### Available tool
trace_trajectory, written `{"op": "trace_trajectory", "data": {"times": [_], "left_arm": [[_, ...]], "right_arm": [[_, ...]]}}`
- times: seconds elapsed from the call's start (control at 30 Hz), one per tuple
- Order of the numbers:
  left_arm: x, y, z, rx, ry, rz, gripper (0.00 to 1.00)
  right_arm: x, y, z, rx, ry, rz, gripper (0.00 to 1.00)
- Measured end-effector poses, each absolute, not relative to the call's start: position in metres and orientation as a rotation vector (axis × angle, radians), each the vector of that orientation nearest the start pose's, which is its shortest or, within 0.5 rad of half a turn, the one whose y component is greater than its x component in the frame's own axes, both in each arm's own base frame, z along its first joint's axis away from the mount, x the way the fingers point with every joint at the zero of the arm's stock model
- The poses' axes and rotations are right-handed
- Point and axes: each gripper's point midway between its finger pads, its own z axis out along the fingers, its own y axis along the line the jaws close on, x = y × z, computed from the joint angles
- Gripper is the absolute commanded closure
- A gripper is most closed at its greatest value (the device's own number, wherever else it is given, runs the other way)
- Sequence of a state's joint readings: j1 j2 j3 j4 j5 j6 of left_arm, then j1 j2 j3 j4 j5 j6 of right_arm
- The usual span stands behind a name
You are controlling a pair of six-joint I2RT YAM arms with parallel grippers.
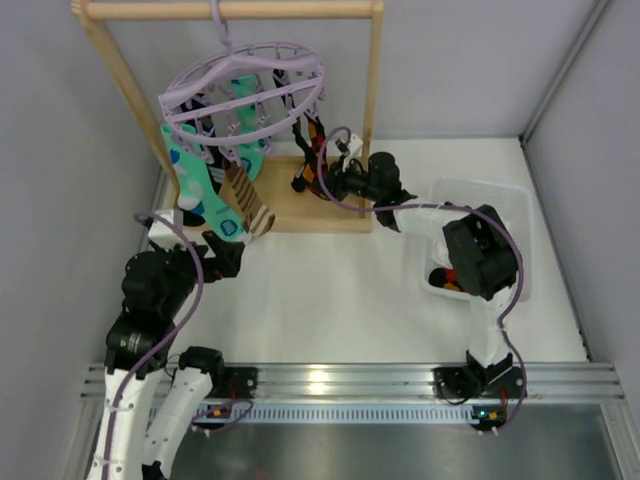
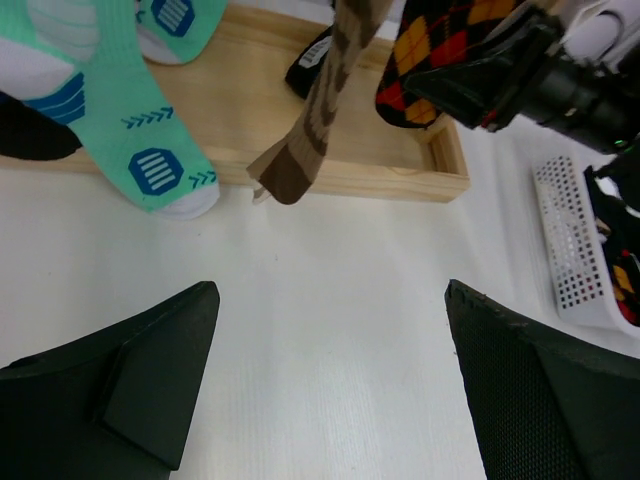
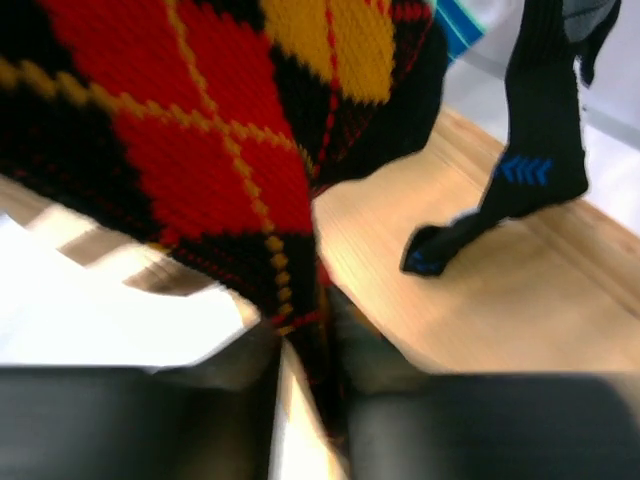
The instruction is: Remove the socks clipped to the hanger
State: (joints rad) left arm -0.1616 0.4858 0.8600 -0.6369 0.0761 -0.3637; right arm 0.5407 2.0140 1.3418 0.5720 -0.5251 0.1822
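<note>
The lilac hanger (image 1: 245, 95) hangs by its hook from the wooden rack's bar. Teal socks (image 1: 200, 185), a brown striped sock (image 1: 250, 205) and a black argyle sock (image 1: 315, 155) hang from its clips. My right gripper (image 1: 322, 180) is shut on the lower end of the argyle sock (image 3: 190, 130), which runs down between its fingers (image 3: 200, 420). My left gripper (image 1: 228, 252) is open and empty, well above the white table in front of the rack base, with the brown sock (image 2: 315, 130) and a teal sock (image 2: 130, 130) hanging ahead of it.
The wooden rack (image 1: 375, 110) stands on a wooden base tray (image 1: 300, 210) at the back. A white plastic basket (image 1: 515, 215) at the right holds a dark sock with red. A black sock with blue marks (image 3: 540, 140) hangs behind the argyle one. Grey walls close both sides.
</note>
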Motion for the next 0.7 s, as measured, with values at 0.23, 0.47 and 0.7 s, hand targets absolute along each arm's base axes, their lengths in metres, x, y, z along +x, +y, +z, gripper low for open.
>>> {"op": "trace_trajectory", "data": {"times": [0.23, 0.47, 0.7], "left_arm": [[0.185, -0.076, 0.368, -0.041, 1.654, -0.547, 0.02], [0.203, -0.107, 0.450, 0.039, 1.597, -0.727, 0.02], [0.241, -0.123, 0.462, 0.017, 1.678, -0.805, 0.02]], "right_arm": [[0.417, 0.370, 0.182, -0.644, 1.572, 0.987, 1.00], [0.348, 0.372, 0.252, -0.594, 1.448, 0.951, 1.00], [0.286, 0.389, 0.286, -0.540, 1.409, 0.938, 1.00]]}}
